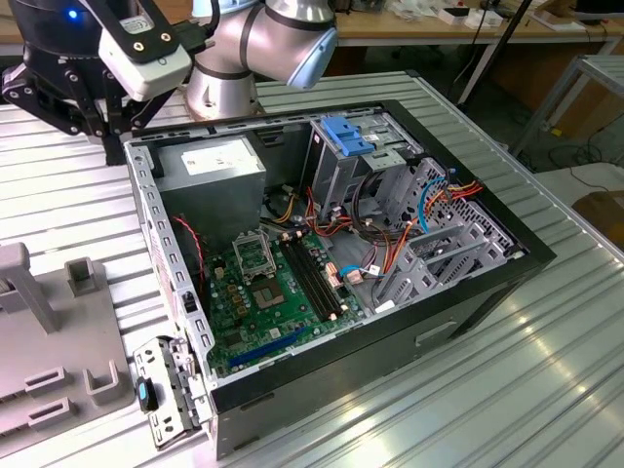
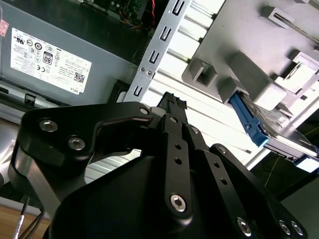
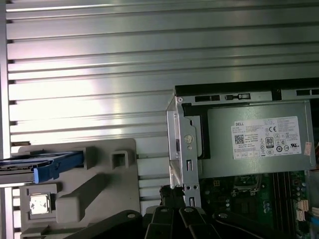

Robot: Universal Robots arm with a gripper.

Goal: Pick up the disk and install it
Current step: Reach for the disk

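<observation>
While the disk (image 3: pixel 47 167) sits untouched in its grey holder (image 3: pixel 99 184) on the ribbed table (image 1: pixel 487 390), we find the jaws drawn together with nothing between them. In both wrist views they hang near the corner of the open computer case (image 1: pixel 526 258) where the power supply (image 1: pixel 210 171) is mounted, close to the case's perforated metal edge. The disk is clearly apart from them, well away from that corner. Its blue rail end pokes towards one of the holder's raised blocks.

Inside the case, the drive cage (image 1: pixel 336 171) carries a fixed blue bracket (image 1: pixel 346 135). Loose red, orange and blue cables (image 1: pixel 390 224) crowd the space beside it, above the motherboard (image 1: pixel 263 292).

We judge the pick not yet begun, and several things could spoil it. Jaws this narrow would land on top of the disk instead of straddling it, pushing it deeper into the holder or tipping it. The holder's blocks stand close around the drive, so a slightly offset approach could catch a block rather than the rails. The rails are plastic, and a grip on them alone may flex or slip. The case wall is so near the jaws that a careless swing of the arm (image 1: pixel 283 39) could clip it. At the cage, the stray cables could snag the disk, and the blue bracket could be mistaken for it.
</observation>
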